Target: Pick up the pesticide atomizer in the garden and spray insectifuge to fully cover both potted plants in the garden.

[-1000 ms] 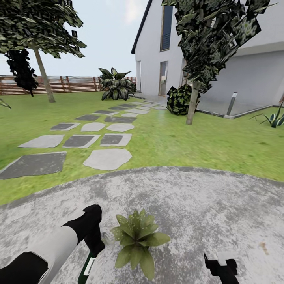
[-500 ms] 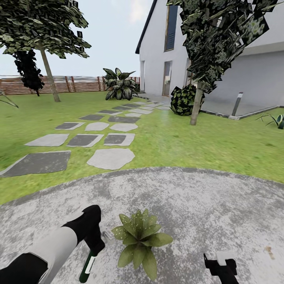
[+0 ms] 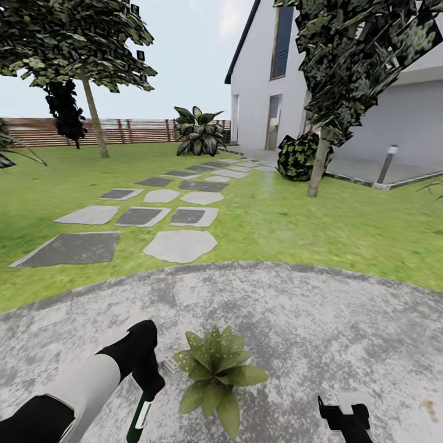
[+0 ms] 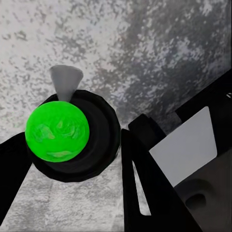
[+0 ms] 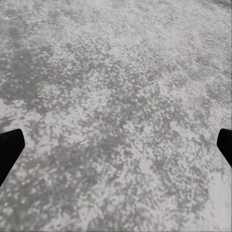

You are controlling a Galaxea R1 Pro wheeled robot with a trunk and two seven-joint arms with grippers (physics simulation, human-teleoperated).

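Note:
On the grey stone patio (image 3: pixel 307 320) sits one potted plant (image 3: pixel 216 372), a low rosette of pointed green leaves dotted with whitish insectifuge specks; its pot is hidden under the leaves. Just left of it, my left gripper (image 3: pixel 147 376) is shut on the pesticide atomizer (image 3: pixel 139 418), a dark bottle with a pale label. In the left wrist view the atomizer (image 4: pixel 58 130) shows a bright green top and a grey cone nozzle between my black fingers (image 4: pixel 145 183). My right gripper (image 3: pixel 344 419) hangs open over bare stone, with its fingertips (image 5: pixel 9 145) spread wide. The second potted plant is mostly out of view.
Grass rings the patio. Stepping stones (image 3: pixel 180 245) lead off toward a white house (image 3: pixel 381 123). A thin tree trunk (image 3: pixel 318 166), a dark bush (image 3: pixel 298 157) and a grey post (image 3: pixel 386 163) stand ahead right. A wooden fence (image 3: pixel 141 130) closes the back.
The whole view has swung left, so the house, trees and stones sit further right. Both arms, the held atomizer and the plant keep their places relative to each other.

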